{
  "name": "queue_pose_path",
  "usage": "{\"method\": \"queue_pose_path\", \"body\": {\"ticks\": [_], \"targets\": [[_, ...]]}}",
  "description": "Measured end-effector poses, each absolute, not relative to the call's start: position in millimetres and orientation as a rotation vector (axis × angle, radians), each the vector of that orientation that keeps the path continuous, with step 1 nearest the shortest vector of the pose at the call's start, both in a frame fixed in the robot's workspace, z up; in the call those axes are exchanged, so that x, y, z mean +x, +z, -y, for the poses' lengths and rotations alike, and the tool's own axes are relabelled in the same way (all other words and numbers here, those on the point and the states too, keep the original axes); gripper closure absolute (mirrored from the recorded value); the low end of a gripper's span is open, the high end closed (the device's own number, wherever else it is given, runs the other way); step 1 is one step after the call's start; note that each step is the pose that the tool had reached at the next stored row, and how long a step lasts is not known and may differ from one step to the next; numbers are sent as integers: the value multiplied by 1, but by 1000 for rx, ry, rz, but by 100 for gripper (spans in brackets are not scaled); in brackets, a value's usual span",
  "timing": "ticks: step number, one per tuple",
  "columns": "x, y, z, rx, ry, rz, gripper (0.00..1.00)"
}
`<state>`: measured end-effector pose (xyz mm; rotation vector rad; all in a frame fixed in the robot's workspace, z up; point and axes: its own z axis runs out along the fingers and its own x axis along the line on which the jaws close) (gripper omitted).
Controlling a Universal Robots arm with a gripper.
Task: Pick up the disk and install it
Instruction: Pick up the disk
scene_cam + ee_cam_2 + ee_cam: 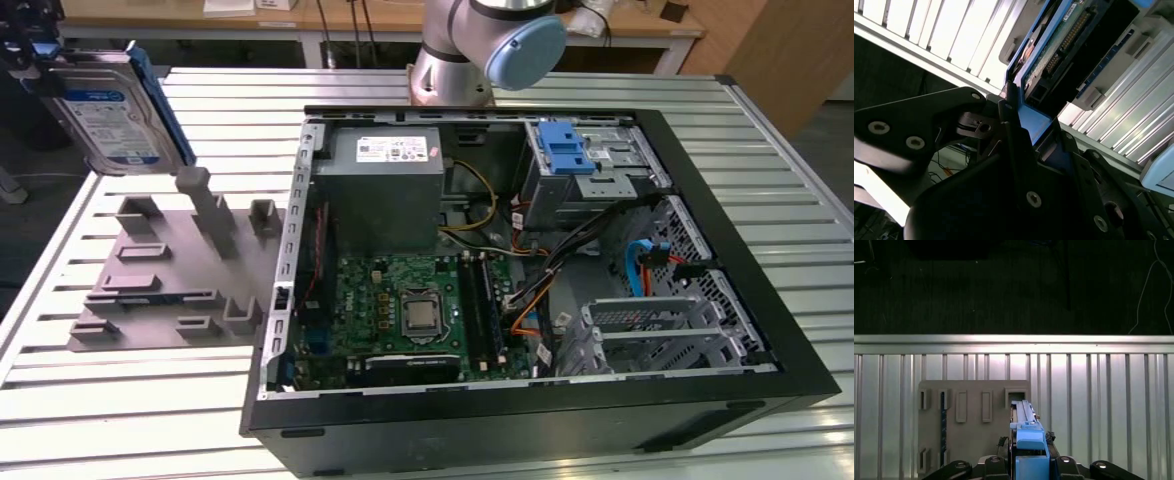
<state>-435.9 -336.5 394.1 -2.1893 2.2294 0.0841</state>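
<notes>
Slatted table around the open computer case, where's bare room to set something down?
Free: silver slats at the exterior view's lower left, beside the grey slotted fixture plate, and right of the black computer case. Crowded: inside the case.
</notes>
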Motion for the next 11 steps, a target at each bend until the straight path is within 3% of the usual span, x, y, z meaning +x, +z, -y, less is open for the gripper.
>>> {"method": "queue_pose_path", "body": {"ticks": [11], "targets": [[-436, 406, 336, -2189, 84, -2229, 64]]}}
